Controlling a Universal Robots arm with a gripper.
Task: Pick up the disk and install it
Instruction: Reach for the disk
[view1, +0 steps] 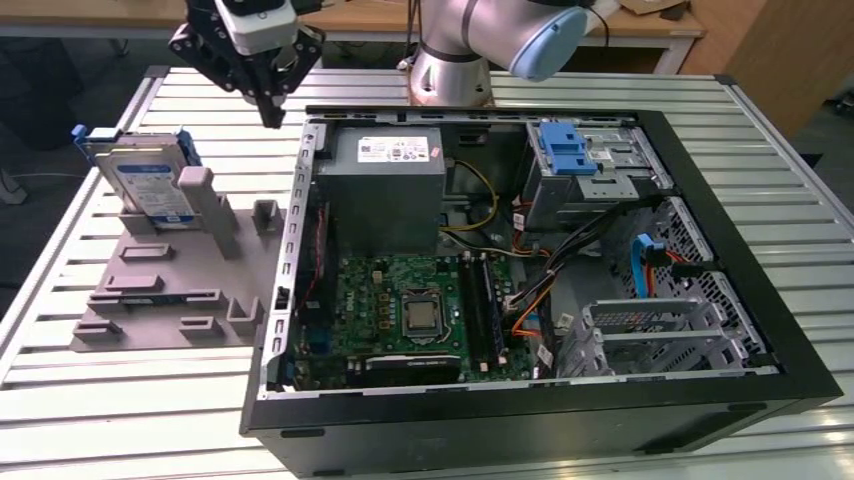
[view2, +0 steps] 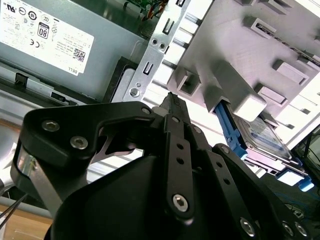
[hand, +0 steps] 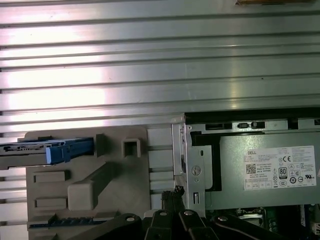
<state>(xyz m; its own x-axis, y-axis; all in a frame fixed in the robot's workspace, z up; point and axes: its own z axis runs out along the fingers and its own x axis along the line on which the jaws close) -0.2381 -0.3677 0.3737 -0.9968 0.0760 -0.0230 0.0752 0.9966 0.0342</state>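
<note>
Exterior view: hovering over the tabletop (view1: 120, 410) with the end effector (view1: 272, 118) pinched shut on nothing, between the disk (view1: 144, 180), upright in the grey holder (view1: 160, 300), and the computer case (view1: 310, 180).

Second wrist view: looking past the closed end effector (view2: 172, 100) toward the disk (view2: 265, 137). Worth spreading wide and squaring to the blue bracket's long edges.

First wrist view: facing the disk (hand: 30, 148) edge-on. Plenty of open slats around, tight only beside the computer case (hand: 192, 165) rim.

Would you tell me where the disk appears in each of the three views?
Exterior view: the disk stands on edge in the grey fixture at the exterior view's left.
Second wrist view: the disk lies beyond the fixture's blocks.
First wrist view: the disk shows edge-on at the fixture.
Shared landmark: the power supply with its white sticker.
</note>
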